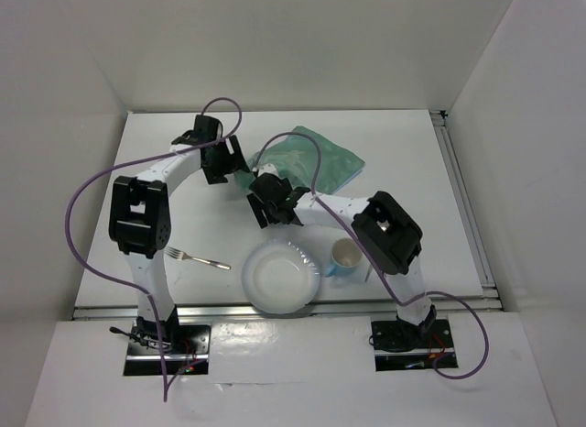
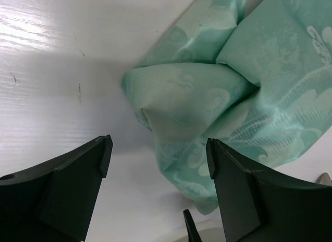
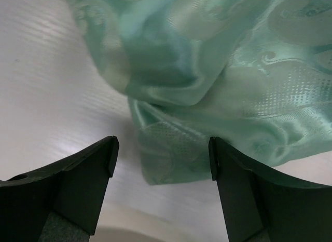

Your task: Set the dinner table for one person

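White walls are enclosing the table (image 1: 403, 138), a wide matte white top that is filling the middle of the overhead view, with a metal rail (image 1: 465, 202) running along its right edge. We are seeing the left fingers (image 2: 67, 187) standing wide apart and gripping nothing, and through the gap between them the left wrist camera is showing a bunched fold of the green cloth mat (image 1: 327, 159) lying on the white surface. We cannot tell whether either finger is touching the cloth. The right fingers (image 3: 72, 185) are likewise spread open and holding nothing, hanging over the mat's crumpled near edge, which is draping down between them in the right wrist view. From overhead, we are finding both wrists reaching toward the middle of the table, the left one at the mat's left side and the right one just nearer, at its near-left corner. The mat itself is lying rumpled toward the far centre of the table. Nearer the arm bases, a white plate (image 1: 281, 276) is sitting close to the front edge, a light blue mug is standing upright just to its right beside the right arm, and a fork (image 1: 197, 258) is lying flat to the plate's left, apart from it. Purple cables (image 1: 87, 184) are looping over both arms.
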Tool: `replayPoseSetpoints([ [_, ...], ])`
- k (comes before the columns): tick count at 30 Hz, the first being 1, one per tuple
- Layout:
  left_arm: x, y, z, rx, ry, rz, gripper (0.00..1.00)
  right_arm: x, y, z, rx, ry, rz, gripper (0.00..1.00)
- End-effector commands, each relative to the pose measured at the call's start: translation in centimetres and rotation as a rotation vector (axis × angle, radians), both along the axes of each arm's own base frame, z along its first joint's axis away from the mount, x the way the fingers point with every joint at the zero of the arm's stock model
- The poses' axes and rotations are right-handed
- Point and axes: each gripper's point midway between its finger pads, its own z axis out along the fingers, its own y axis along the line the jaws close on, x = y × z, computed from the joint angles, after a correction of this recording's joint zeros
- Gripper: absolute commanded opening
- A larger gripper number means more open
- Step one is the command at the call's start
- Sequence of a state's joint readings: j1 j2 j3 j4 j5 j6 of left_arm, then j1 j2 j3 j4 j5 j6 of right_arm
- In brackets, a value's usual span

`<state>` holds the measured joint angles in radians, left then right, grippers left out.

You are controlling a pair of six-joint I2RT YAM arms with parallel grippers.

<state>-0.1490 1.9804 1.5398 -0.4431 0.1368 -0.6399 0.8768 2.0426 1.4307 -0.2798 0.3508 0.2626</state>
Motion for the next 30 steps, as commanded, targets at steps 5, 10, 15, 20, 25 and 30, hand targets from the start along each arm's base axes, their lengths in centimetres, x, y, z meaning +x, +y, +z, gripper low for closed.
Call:
replayPoseSetpoints([
  [5, 2.7, -1.4, 0.1, -0.055, -0.017, -0.013, 0.91, 2.4, -0.2, -0.9, 0.003, -0.020, -0.024, 0.69],
  [10, 4.4, -2.4, -0.1, -0.097, -0.022, -0.031, 0.66, 2.7, -1.2, -1.9, -0.015, -0.004, -0.042, 0.39],
  [15, 5.3, -2.9, 0.2, -0.121, -0.028, -0.036, 0.12, 3.7, -2.2, 1.0, 0.015, -0.047, -0.084, 0.00],
  [20, 6.9, -2.6, 4.6, -0.126, -0.121, -0.040, 0.00, 6.9, -5.8, 8.3, 0.106, -0.154, -0.161, 0.00],
  [25, 7.6, -1.9, 11.8, -0.110, -0.246, -0.052, 0.00, 10.4, -9.7, 16.7, 0.178, -0.304, -0.197, 0.00],
  [30, 6.2, -1.5, 22.8, -0.137, -0.453, -0.075, 0.00, 12.8, -15.0, 26.7, 0.257, -0.490, -0.237, 0.00],
])
